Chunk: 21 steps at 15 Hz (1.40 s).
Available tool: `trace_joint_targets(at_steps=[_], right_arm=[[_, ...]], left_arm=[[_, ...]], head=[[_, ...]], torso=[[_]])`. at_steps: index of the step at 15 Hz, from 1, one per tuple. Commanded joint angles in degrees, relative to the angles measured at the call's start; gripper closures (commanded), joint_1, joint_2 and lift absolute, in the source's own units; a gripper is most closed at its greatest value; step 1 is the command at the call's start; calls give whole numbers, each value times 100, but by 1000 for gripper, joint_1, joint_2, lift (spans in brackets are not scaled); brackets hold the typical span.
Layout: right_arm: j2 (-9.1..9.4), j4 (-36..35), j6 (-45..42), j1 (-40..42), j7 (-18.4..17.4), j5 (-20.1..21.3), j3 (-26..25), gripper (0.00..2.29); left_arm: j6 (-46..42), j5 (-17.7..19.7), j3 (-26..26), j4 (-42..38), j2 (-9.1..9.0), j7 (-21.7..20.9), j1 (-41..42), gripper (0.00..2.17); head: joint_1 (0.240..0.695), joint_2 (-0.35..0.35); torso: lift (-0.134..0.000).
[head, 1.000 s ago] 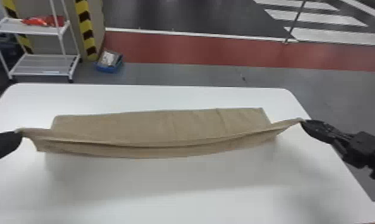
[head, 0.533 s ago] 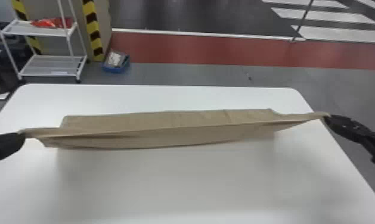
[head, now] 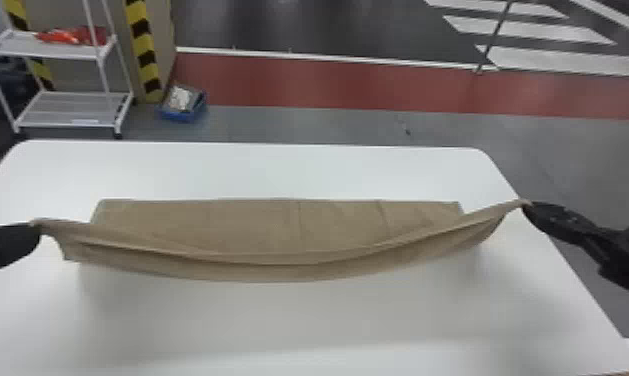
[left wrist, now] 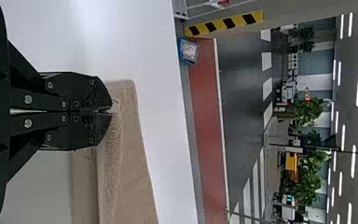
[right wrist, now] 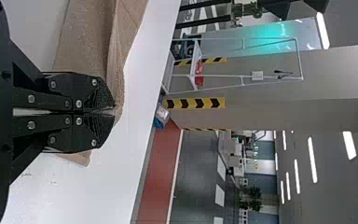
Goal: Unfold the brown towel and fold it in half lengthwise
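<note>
The left gripper (head: 37, 228), at the left side of the worktop (head: 278, 327), is closed on one end of the brown towel's (head: 258, 225) raised edge. The right gripper (head: 526, 204) pinches the other end, by the worktop's right edge. In the wrist views the fingers (left wrist: 91, 91) of the left gripper come together at their tips with cloth between them, and those (right wrist: 93, 93) of the right do the same

The towel stretches from left to right between the two grippers, over the worktop. Its held edge dips towards the near side in the middle and rises towards both ends, more steeply on the right. A strip of cloth shows on the near side of that edge, with a corner hanging just beside the left gripper. The wider part reaches towards the far side, its far edge nearly straight, with faint creases running across it from near to far. Soft shading falls on the white worktop on the near side of the towel

Beyond the far left corner of the worktop stands a white wire rack (head: 68, 50) with something red (head: 73, 36) on its upper shelf. A blue box (head: 182, 112) sits on the floor to the right of it, just beside a yellow-and-black striped post (head: 144, 50)
</note>
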Motion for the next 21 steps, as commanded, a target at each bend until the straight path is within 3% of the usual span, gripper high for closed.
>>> trace_joint_targets(at_steps=[1, 4, 11, 21], right_arm=[[-5, 336, -32, -309, -88, 285, 218, 1116], [-93, 925, 56, -740, -238, 575, 446, 1116], [-436, 2594, -1034, -1619, -818, 944, 1158, 1116], [-427, 3438, -1315, -2190, -1371, 1199, 1782, 1099]], left_arm=[[-5, -297, -290, 410, 11, 34, -366, 1352], [12, -947, -843, 1218, 72, 52, -1069, 1352], [-111, -1387, -1397, 2625, 178, 183, -2115, 1352], [-902, -1501, -1696, 3758, 248, 544, -2581, 1335]], head=[[695, -150], [695, -141], [695, -150], [695, -111]], torso=[[-125], [-125], [-125], [-125]])
